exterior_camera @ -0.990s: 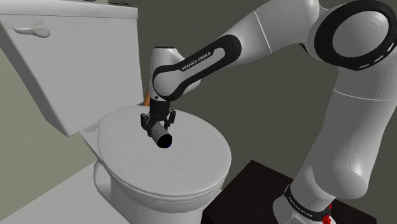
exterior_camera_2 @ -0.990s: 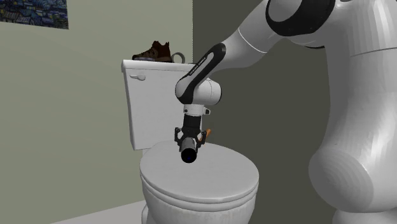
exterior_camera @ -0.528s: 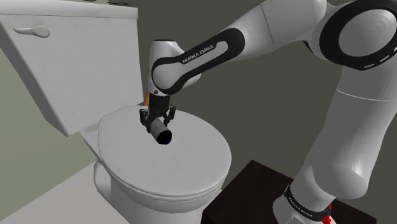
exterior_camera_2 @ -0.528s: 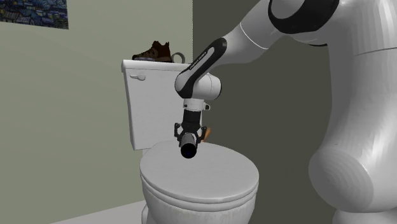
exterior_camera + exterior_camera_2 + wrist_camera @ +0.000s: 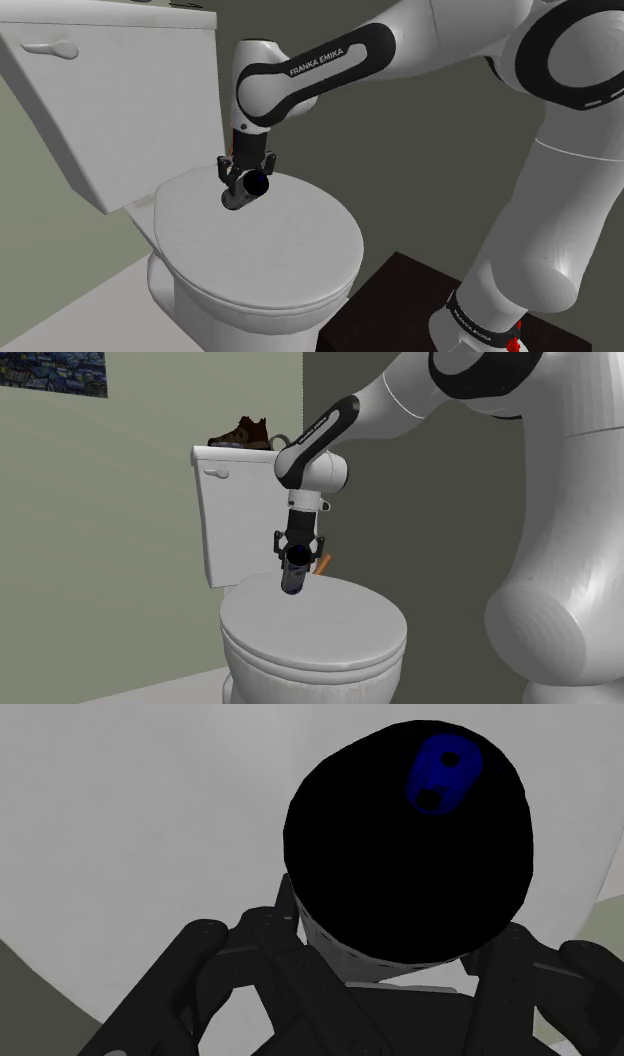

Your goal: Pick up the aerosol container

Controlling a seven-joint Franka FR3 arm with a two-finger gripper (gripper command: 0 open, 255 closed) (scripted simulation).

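One change: gripper (image 5: pixel 248 172), clamped on the aerosol can (image 5: pixel 243 191), turned it from sideways to more upright above toilet lid (image 5: pixel 300 238) (pick looks done).

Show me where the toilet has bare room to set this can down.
The lid is bare across its front half, from the held aerosol can to the front rim, and along its side toward the shoulder view's left. Crowded: the back by the tank, where the pincer hangs and an orange object lies; a shoe sits on the tank.
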